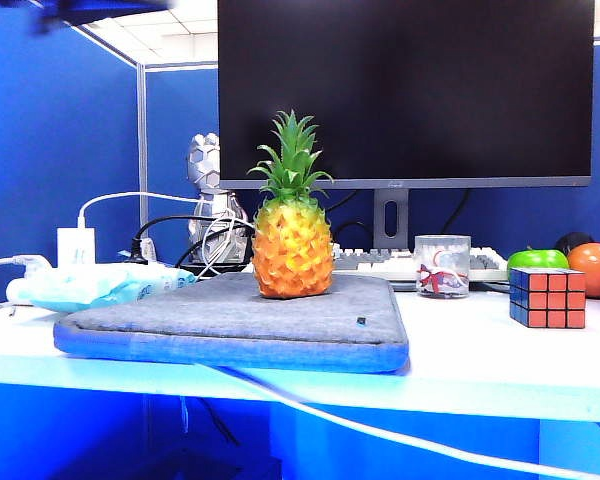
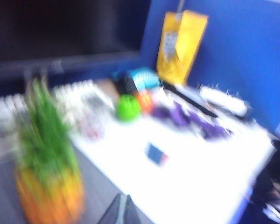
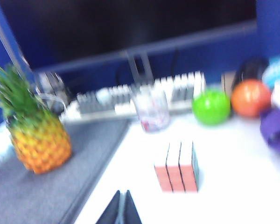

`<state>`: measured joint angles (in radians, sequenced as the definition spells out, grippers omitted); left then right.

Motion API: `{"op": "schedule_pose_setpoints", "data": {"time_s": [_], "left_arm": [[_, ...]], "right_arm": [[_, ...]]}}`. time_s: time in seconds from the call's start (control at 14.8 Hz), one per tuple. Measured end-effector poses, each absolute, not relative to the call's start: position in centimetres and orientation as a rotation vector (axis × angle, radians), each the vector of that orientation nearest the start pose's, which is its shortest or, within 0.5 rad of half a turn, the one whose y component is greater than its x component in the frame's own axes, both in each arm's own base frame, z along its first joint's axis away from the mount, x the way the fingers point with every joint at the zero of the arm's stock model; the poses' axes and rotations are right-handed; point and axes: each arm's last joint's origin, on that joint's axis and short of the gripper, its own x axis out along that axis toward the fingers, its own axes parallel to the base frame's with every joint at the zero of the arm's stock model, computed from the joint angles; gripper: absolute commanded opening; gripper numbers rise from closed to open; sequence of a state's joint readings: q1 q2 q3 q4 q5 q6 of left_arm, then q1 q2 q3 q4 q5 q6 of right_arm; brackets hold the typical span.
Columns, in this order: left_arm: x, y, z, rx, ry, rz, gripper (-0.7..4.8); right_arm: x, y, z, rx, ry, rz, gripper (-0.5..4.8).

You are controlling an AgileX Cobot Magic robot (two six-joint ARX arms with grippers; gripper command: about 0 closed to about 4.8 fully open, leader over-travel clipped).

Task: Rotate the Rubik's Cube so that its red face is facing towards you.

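I've got the Rubik's Cube (image 1: 548, 297) sitting free on the white worktop (image 1: 460, 350), right of the pineapple (image 1: 292, 225) and just in front of the green apple (image 1: 537, 259). Both arms are up high, so nothing's touching it. Left gripper (image 2: 121, 211) and right gripper (image 3: 121, 210): fingers pressed together, holding nothing. Right one points about level toward the cube, probably to line up a grasp.
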<state>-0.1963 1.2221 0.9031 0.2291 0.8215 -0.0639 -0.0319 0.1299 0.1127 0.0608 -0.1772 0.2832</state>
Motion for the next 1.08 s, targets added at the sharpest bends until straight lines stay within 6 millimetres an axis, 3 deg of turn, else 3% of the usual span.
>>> {"op": "schedule_pose_setpoints", "data": {"time_s": [0.14,0.27,0.34,0.41,0.68,0.88,1.08], "left_arm": [[28.1,-8.4,32.6,-0.085,0.141,-1.013,-0.05],[30.1,-10.9,32.4,-0.05,0.2,-0.973,-0.05],[30.9,-12.3,32.5,-0.011,0.214,-0.966,-0.05],[31.6,-13.9,32.4,0.039,0.237,-0.954,-0.05],[34.5,-18.1,32.4,0.084,0.351,-0.955,-0.05],[36.7,-20.1,31.8,0.024,0.474,-1.076,-0.05],[37.7,-21.8,30.4,-0.027,0.613,-1.174,-0.05]], "right_arm": [[11.2,0.1,22.3,0.286,0.046,0.121,-0.06],[14.4,0.0,25.4,0.296,0.171,0.096,-0.06],[16.2,0.0,26.2,0.292,0.233,0.105,-0.06],[19.3,0.0,26.5,0.296,0.343,0.134,-0.06],[26.4,-0.4,27.3,0.214,0.554,0.161,-0.06],[28.2,-1.2,28.4,0.196,0.625,0.15,-0.06],[27.7,-3.0,28.0,0.136,0.742,0.149,-0.06]]}}
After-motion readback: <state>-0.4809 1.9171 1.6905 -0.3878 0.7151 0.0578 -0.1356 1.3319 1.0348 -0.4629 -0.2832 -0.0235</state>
